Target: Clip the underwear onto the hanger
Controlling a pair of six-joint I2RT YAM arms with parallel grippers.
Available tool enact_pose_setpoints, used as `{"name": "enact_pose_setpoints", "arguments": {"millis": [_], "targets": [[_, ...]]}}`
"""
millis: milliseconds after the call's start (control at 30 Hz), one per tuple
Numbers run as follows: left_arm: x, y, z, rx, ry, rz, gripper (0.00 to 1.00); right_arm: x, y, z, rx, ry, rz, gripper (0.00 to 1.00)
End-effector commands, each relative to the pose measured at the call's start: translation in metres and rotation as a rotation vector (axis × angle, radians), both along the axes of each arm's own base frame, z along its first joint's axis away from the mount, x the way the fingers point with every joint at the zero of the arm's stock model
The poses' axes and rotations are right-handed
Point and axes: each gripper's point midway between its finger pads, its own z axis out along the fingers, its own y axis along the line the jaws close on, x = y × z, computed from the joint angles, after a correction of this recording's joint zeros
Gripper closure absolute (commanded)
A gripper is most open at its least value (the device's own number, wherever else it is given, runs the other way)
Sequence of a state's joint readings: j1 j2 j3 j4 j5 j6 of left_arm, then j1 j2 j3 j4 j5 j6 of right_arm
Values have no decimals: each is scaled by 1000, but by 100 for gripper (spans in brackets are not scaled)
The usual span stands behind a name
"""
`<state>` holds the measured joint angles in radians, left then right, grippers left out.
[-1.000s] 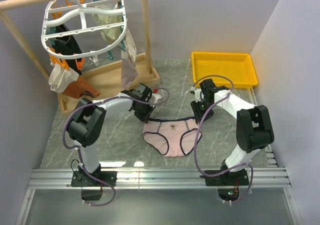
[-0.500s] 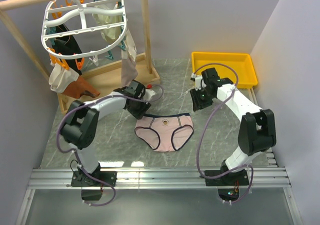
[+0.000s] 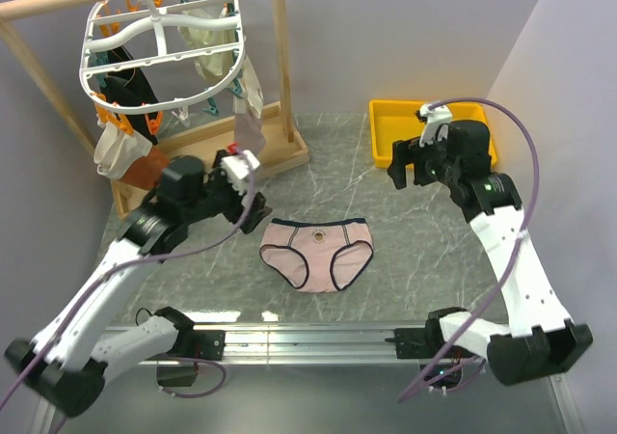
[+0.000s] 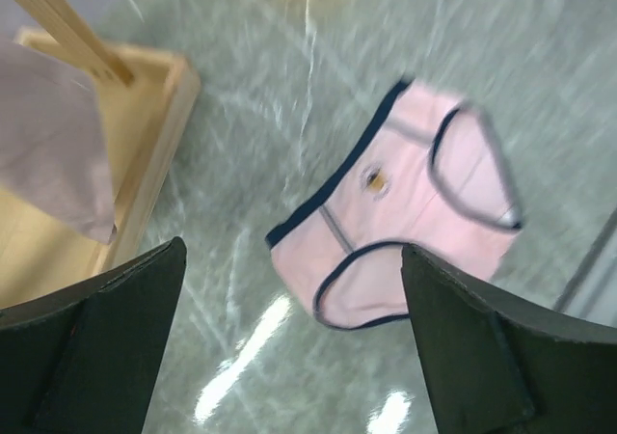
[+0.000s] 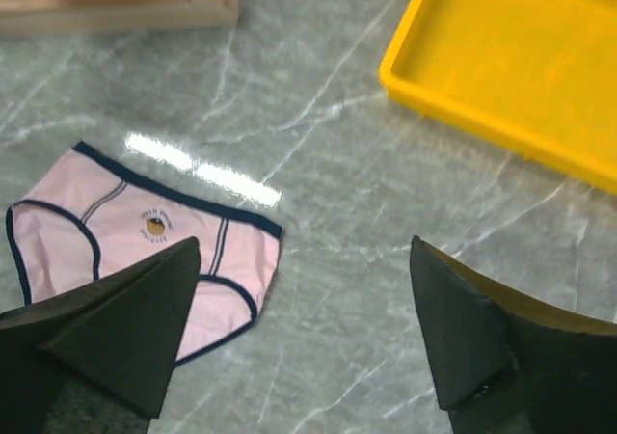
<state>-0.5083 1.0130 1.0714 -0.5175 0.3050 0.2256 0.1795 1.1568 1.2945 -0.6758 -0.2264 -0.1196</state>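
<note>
The pale pink underwear (image 3: 316, 251) with navy trim lies flat on the marble table, waistband toward the back. It also shows in the left wrist view as underwear (image 4: 405, 203) and in the right wrist view as underwear (image 5: 145, 251). The white oval hanger (image 3: 159, 53) with orange and teal clips hangs from the wooden rod at the back left, with other garments clipped to it. My left gripper (image 3: 246, 198) hovers open to the left of the underwear, and its jaws (image 4: 291, 251) hold nothing. Raised near the yellow tray, my right gripper (image 3: 410, 169) is open and empty (image 5: 304, 246).
A yellow tray (image 3: 374, 130) sits at the back right, also seen as tray (image 5: 521, 58). The wooden frame base (image 3: 207, 149) runs along the back left, with a grey garment (image 4: 48, 145) hanging over it. Walls close in the left and right sides.
Both grippers opened and let go of the underwear, which now lies spread flat. The left arm pulled back to the left, and the right arm rose toward the tray.
</note>
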Motion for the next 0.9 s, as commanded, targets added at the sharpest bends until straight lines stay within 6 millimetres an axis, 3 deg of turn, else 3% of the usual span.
{"name": "enact_pose_setpoints", "arguments": {"millis": [0, 100, 233, 267, 367, 467, 533, 633, 667, 700, 733, 800, 833, 867], "targets": [[-29, 2, 39, -199, 28, 50, 1, 2, -2, 21, 34, -115, -23, 3], [-42, 8, 66, -352, 98, 111, 1, -5, 12, 25, 61, -121, 67, 1], [-21, 59, 92, -500, 81, 397, 1, -7, 34, 13, 73, -48, 183, 1], [-20, 68, 106, -528, 53, 430, 1, -2, 38, 6, 80, -11, 183, 2], [-19, 100, 134, -621, -15, 551, 2, 8, 49, 17, 123, -27, 178, 5], [-26, 132, 155, -706, -81, 685, 10, 18, 70, 41, 182, -108, 209, 6], [-26, 167, 161, -750, -126, 855, 18, 22, 92, 55, 210, -151, 244, 7], [-32, 199, 169, -785, -201, 1002, 28, 22, 126, 81, 241, -251, 313, 7], [-36, 202, 176, -796, -235, 1010, 30, 24, 139, 81, 243, -257, 333, 7], [-36, 204, 178, -797, -246, 1012, 33, 26, 149, 99, 257, -313, 345, 7], [-35, 207, 182, -797, -273, 1012, 35, 25, 173, 110, 273, -344, 383, 7], [-32, 210, 186, -783, -305, 1007, 39, 26, 194, 119, 289, -377, 410, 7], [-29, 212, 183, -770, -312, 1011, 40, 23, 218, 114, 295, -366, 453, 7], [-24, 214, 183, -759, -316, 1012, 41, 24, 227, 127, 309, -397, 461, 7]]}}
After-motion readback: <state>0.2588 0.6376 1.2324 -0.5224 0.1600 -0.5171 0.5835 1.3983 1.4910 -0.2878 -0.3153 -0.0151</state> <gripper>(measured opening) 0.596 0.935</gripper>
